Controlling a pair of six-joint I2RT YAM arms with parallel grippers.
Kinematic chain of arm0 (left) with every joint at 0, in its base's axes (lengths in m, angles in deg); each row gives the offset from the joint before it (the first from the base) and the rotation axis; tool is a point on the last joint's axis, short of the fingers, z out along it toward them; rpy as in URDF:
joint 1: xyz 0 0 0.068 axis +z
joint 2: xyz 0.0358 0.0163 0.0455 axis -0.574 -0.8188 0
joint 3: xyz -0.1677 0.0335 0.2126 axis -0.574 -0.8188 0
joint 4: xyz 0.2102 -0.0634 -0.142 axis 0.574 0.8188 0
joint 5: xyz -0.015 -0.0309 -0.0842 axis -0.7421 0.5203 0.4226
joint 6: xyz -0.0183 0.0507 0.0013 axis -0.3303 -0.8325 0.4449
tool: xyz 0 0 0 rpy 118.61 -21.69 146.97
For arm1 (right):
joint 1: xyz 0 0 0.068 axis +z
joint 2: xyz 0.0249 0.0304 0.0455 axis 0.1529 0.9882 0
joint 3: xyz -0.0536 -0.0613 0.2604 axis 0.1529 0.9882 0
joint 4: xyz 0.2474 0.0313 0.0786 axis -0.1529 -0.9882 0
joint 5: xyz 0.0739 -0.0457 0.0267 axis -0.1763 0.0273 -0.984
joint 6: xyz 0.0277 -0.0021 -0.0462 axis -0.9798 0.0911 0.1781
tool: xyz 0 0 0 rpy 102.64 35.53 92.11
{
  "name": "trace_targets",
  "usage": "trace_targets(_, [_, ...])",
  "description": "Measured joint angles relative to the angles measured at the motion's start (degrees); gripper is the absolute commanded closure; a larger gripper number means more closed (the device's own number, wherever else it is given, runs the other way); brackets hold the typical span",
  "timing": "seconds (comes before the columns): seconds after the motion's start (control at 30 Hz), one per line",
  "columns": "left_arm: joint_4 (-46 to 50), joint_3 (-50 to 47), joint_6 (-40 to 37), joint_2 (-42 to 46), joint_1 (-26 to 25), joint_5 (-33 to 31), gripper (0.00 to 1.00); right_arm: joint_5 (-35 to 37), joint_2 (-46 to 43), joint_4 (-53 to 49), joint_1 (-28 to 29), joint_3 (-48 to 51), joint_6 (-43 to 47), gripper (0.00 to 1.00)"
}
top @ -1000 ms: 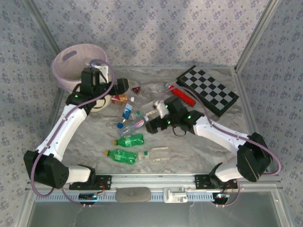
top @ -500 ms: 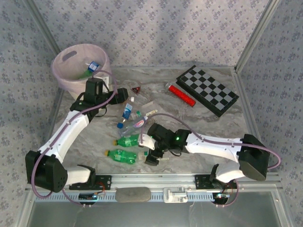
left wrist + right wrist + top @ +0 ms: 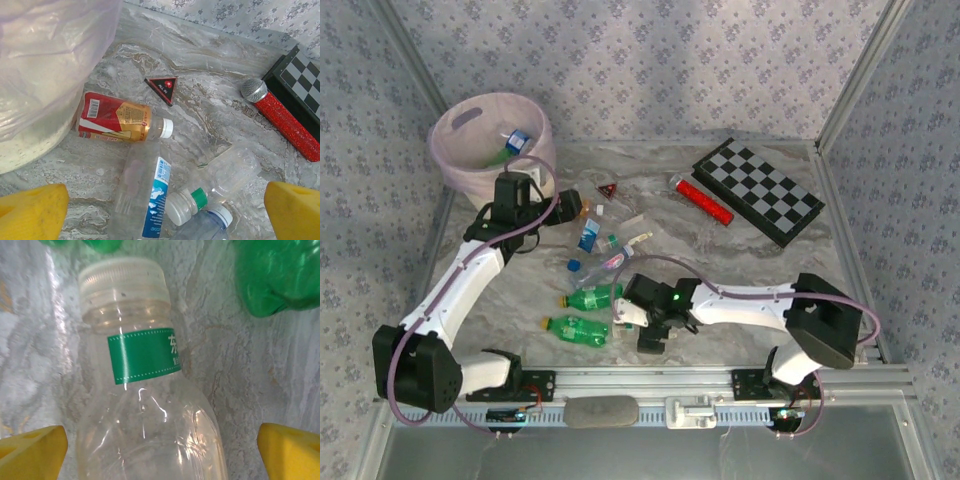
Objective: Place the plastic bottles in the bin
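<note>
The pale pink bin (image 3: 470, 120) stands at the back left with bottles (image 3: 514, 143) lying in it. My left gripper (image 3: 568, 208) hangs open just right of it, over a red-label bottle (image 3: 115, 117), a clear blue-label bottle (image 3: 142, 195) and a green-banded clear bottle (image 3: 227, 172); its yellow fingertips (image 3: 30, 212) touch nothing. My right gripper (image 3: 642, 325) is open low near the front, its fingertips (image 3: 292, 450) on either side of a clear bottle (image 3: 145, 390) with a white cap and green band. Two green bottles (image 3: 595, 297) (image 3: 578, 330) lie to its left.
A red glittery microphone (image 3: 705, 200) and a chessboard (image 3: 760, 190) lie at the back right. A small red-and-black triangle (image 3: 608, 190) sits behind the bottle cluster. The bin wall (image 3: 45, 75) stands close on the left gripper's left. Metal frame rails border the table.
My right arm swung from mid-table down to the front and settled over the clear green-banded bottle. My left arm drew back from the bin toward the bottle cluster, uncovering bottles in the bin.
</note>
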Motion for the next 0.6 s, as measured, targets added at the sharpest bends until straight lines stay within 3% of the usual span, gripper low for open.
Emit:
trace_targets(0.17, [-0.59,-0.04,0.26,0.07,0.00,0.02,0.00,1.09,2.86,0.07,0.00,0.00,1.01,0.08])
trace_targets(0.3, [-0.76,-0.37,0.70,0.81,0.00,0.02,0.00,0.72,3.74,0.26,-0.07,-0.02,1.55,0.23])
trace_targets(0.4, [-0.85,-0.63,1.20,1.22,0.00,0.07,0.00,0.61,3.76,0.63,-0.13,-0.02,1.49,0.28])
trace_targets(0.53, [-0.96,-1.09,1.70,1.44,0.00,0.61,0.00,0.81,3.74,1.09,-0.44,0.00,1.38,0.48])
trace_targets(0.6, [-1.05,-1.70,1.97,1.79,0.00,0.92,0.00,0.81,3.34,1.33,-0.44,0.00,0.85,0.48])
